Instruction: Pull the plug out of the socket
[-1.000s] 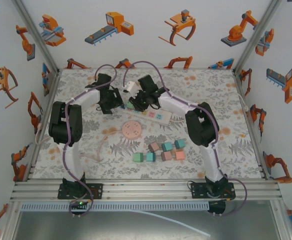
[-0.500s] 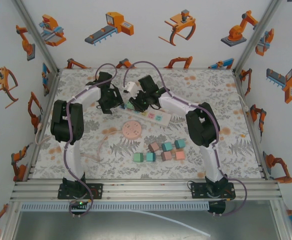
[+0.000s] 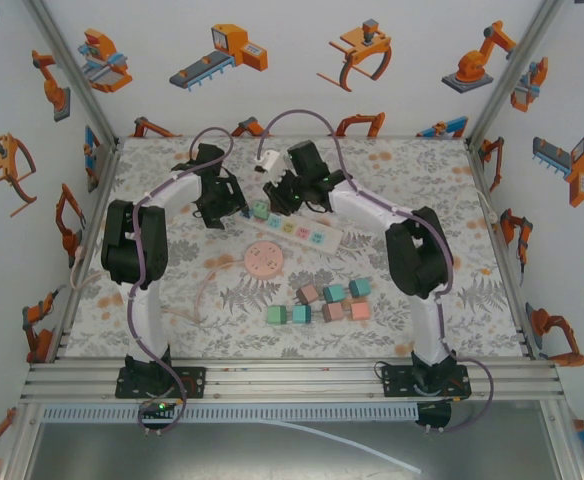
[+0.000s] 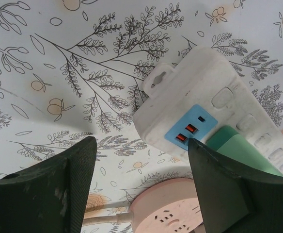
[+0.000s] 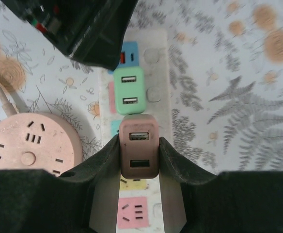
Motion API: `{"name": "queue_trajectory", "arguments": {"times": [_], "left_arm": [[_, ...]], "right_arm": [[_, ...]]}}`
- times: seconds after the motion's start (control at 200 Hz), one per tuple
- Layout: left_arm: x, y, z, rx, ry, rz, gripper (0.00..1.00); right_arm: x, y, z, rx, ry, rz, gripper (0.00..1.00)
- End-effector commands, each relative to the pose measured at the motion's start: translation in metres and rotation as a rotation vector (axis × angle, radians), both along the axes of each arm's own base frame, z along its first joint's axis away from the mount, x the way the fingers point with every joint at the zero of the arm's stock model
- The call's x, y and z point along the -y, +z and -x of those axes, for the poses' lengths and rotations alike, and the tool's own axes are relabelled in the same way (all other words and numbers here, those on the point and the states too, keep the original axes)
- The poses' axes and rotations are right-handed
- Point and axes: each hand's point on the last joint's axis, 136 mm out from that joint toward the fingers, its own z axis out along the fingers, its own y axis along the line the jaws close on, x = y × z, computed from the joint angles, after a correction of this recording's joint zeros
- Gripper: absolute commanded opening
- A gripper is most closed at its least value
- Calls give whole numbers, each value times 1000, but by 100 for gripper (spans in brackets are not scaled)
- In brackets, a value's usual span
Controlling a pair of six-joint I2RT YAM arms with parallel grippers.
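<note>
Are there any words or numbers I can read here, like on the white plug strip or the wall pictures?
No words or numbers can be read anywhere.
On the white power strip: no print, just blank buttons and coloured patches.
On the round pink socket: slots, no writing.
On the brown plug and the green plug: two ports each, no label.
On the wall stickers: robot drawings, no words.
</note>
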Motion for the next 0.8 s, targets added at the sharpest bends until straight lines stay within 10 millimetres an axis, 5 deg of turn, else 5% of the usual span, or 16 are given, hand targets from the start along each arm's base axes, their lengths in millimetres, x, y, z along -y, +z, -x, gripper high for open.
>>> {"name": "queue_trajectory", "arguments": {"times": [0.0, 0.195, 0.506, 0.636, 0.791], "left_arm": [[-24, -33, 21, -114, 33, -109, 70], [-18, -5, 11, -25, 12, -60, 71], [12, 99, -7, 312, -125, 213, 74], [15, 141, 0, 463, -204, 231, 74], [28, 185, 20, 646, -373, 270, 74]], "right_arm": [[-2, 57, -3, 122, 12, -95, 16], [5, 82, 4, 152, -19, -146, 16], [37, 156, 28, 2, -279, -519, 14], [59, 169, 44, -64, -381, -658, 11], [84, 160, 70, -182, -466, -776, 11]]}}
